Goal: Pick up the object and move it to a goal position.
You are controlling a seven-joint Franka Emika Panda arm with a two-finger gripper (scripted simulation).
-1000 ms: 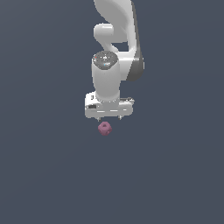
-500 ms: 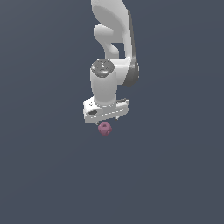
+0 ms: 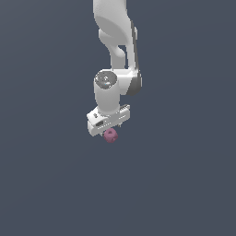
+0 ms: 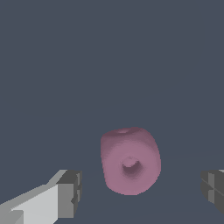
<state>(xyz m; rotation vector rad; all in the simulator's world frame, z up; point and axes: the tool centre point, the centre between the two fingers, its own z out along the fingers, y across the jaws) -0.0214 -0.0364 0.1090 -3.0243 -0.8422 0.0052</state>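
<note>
Plain dark slate-grey backdrop (image 3: 41, 184) (uniform, flat light).

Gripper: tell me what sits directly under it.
Under the gripper sits the pink rounded cube, between the open fingers, dark dimple showing. Only plain grey floor surrounds it; the cube's underside is hidden.

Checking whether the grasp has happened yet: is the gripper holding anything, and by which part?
Nothing is held. In the wrist view the gripper is open, its fingers standing apart on either side of the pink rounded cube with clear gaps, not touching it.
</note>
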